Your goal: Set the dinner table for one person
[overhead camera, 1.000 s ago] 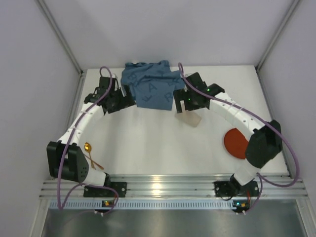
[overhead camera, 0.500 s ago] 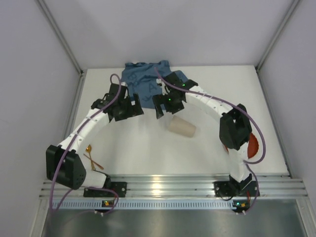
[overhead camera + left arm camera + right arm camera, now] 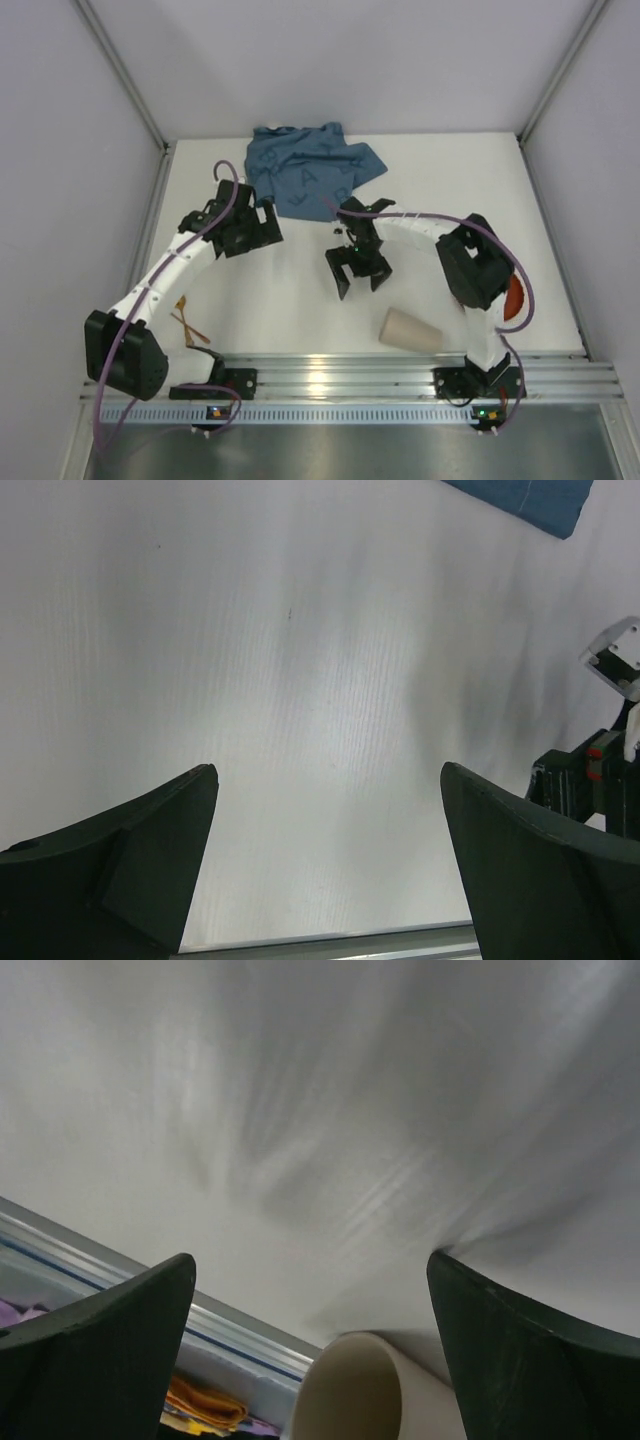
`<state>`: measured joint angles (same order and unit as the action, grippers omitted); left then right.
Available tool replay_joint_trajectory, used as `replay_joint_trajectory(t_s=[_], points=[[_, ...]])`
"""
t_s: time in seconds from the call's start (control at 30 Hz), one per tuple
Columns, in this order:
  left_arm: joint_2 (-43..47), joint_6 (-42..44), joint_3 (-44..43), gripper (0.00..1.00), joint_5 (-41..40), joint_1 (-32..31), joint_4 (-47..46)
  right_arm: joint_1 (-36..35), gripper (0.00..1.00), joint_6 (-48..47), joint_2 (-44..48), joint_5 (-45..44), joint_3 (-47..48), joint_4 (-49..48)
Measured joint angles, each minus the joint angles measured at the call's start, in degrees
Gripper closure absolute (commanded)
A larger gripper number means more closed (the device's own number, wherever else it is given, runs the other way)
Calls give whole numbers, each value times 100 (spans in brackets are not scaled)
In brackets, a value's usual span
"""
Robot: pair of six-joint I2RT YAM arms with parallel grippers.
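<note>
Robot lab cell, plain pale panel walls (image 3: 350, 60), aluminium mounting rail (image 3: 340, 375)

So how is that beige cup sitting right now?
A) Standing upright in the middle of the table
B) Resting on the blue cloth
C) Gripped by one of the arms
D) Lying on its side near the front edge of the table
D: the cup lies on its side on the dinner table close to the near rail, apart from the right gripper, whose jaws are open and empty.
</note>
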<state>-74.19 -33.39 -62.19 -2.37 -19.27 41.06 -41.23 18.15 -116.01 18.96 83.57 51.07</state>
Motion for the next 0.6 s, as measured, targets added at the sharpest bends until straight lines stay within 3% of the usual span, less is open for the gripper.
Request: replay_joint_trajectory(t_s=[0.23, 0.37, 0.5, 0.6], points=[[-310, -98, -11, 2, 17, -120, -122, 807, 0, 52, 887, -1016, -946, 330], [-1099, -76, -385, 2, -4, -315, -203, 1429, 0, -46, 1158, -1228, -1027, 317], [-2369, 61, -1386, 2, -83, -544, -310, 1504, 0, -192, 1379, -1198, -656, 330], [-3576, 236, -2601, 2, -260, -726, -293, 1510, 0, -140, 1674, -1069, -243, 210]])
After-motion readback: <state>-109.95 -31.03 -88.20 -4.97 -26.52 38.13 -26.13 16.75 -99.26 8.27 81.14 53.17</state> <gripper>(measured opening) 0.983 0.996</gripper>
